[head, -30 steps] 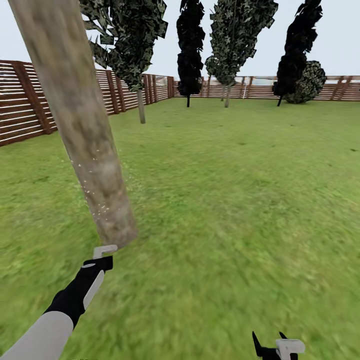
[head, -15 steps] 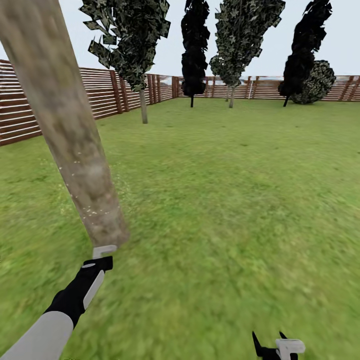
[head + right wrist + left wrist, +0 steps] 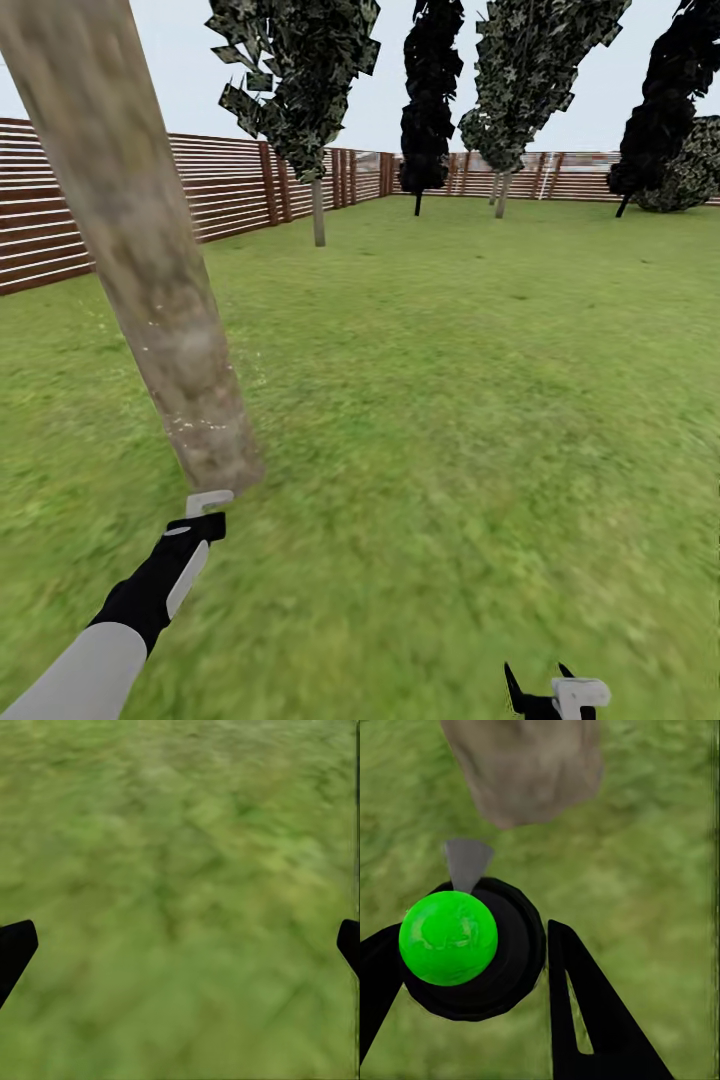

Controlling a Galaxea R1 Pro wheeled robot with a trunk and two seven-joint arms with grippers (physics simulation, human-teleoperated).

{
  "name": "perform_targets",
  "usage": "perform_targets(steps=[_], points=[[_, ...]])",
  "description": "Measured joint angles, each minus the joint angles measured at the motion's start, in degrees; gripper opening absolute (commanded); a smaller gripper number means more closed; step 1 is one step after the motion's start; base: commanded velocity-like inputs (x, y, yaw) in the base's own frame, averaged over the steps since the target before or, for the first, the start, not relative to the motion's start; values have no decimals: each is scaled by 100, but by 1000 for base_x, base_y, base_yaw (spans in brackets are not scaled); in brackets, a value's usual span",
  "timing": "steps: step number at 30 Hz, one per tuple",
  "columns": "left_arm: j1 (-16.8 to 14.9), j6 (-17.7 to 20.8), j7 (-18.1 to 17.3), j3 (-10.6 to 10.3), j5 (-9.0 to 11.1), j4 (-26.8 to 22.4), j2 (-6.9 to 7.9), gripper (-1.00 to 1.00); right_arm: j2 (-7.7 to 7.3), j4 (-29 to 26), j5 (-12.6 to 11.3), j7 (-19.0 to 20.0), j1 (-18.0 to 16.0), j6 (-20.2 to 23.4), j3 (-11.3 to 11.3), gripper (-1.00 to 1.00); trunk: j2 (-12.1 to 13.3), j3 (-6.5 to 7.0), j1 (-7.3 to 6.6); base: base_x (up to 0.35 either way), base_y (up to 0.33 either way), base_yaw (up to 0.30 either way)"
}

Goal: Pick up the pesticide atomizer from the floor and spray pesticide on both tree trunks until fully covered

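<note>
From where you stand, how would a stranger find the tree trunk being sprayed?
Start at the brown fence on the left. In front of it, on the lawn, rises one thick, pale, blotchy tree trunk, just ahead of the left gripper. It is the nearest and by far the widest.

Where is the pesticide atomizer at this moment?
The pesticide atomizer sits clamped in the left gripper, its nozzle aimed at the base of the near tree trunk at the head view's left.
</note>
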Motion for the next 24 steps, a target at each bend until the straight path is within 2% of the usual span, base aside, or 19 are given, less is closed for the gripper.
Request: perform_targets(steps=[11,24], points=[[5,0,-2,-2,0,0,0,-100,0,0,0,0,0,0,0,100,0,0,0,157,-263,12],[2,0,0,-2,0,0,0,-100,0,0,0,0,0,0,0,100,0,0,0,161,-261,268]])
